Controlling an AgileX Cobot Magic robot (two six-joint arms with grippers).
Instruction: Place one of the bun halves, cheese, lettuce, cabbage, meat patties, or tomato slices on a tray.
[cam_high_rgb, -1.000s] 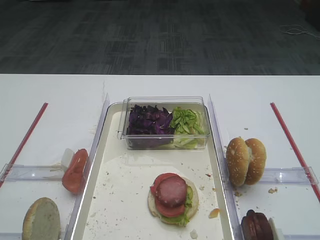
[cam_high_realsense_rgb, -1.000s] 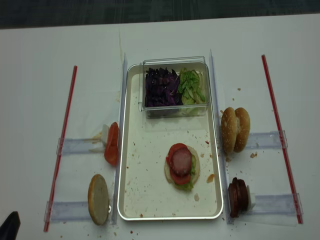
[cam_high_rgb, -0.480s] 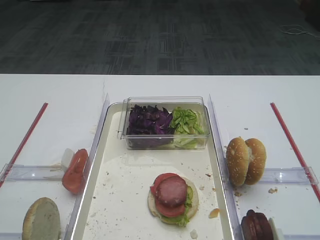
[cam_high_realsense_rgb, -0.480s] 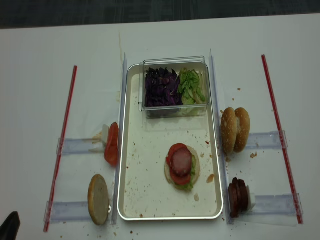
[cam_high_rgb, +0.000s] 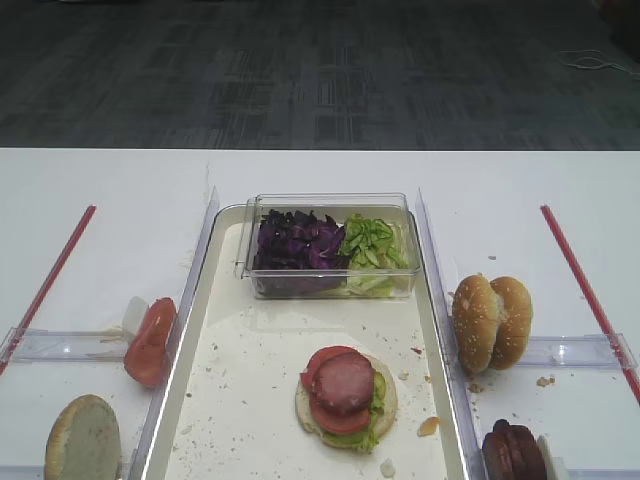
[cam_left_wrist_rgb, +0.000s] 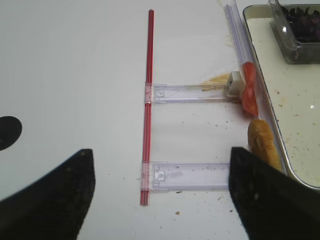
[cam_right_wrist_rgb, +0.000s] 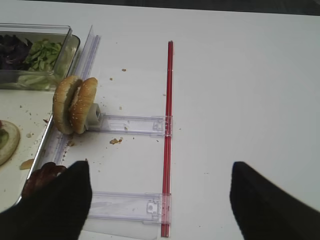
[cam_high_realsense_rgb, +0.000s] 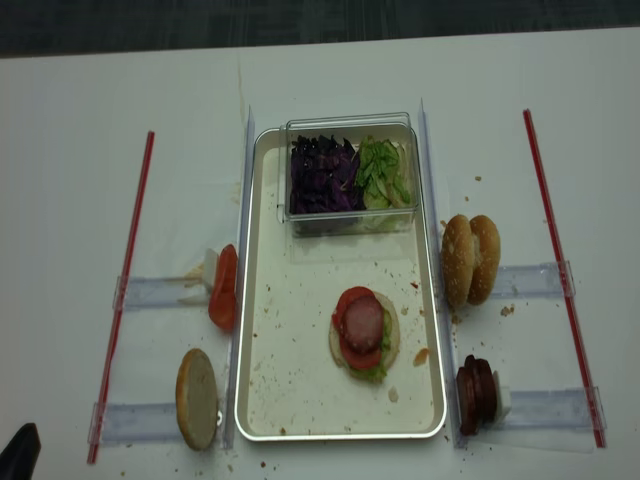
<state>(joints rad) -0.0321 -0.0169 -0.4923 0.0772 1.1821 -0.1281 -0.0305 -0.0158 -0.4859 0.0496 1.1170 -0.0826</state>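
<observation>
The cream tray (cam_high_rgb: 230, 400) (cam_high_realsense_rgb: 290, 380) holds a bun half topped with lettuce, tomato and a meat patty (cam_high_rgb: 344, 383) (cam_high_realsense_rgb: 364, 322). Two bun halves (cam_high_rgb: 492, 322) (cam_right_wrist_rgb: 75, 104) stand on edge right of the tray, with dark meat patties (cam_high_rgb: 513, 452) (cam_right_wrist_rgb: 42, 176) nearer the front. Left of the tray are tomato slices (cam_high_rgb: 150, 342) (cam_left_wrist_rgb: 249, 87) and another bun half (cam_high_rgb: 83, 438) (cam_left_wrist_rgb: 262, 142). Cabbage (cam_high_rgb: 295, 243) and lettuce (cam_high_rgb: 372, 243) fill a clear box. No cheese is in view. My right gripper (cam_right_wrist_rgb: 160, 200) and left gripper (cam_left_wrist_rgb: 160, 195) hang open and empty over the table.
Red strips (cam_right_wrist_rgb: 168, 125) (cam_left_wrist_rgb: 148, 100) run along both sides of the table, joined to clear plastic rails (cam_right_wrist_rgb: 130, 207) (cam_left_wrist_rgb: 190, 176). Clear upright dividers (cam_high_rgb: 430, 260) flank the tray. Crumbs dot the tray floor. A dark tip (cam_high_realsense_rgb: 20, 455) shows at the bottom left corner.
</observation>
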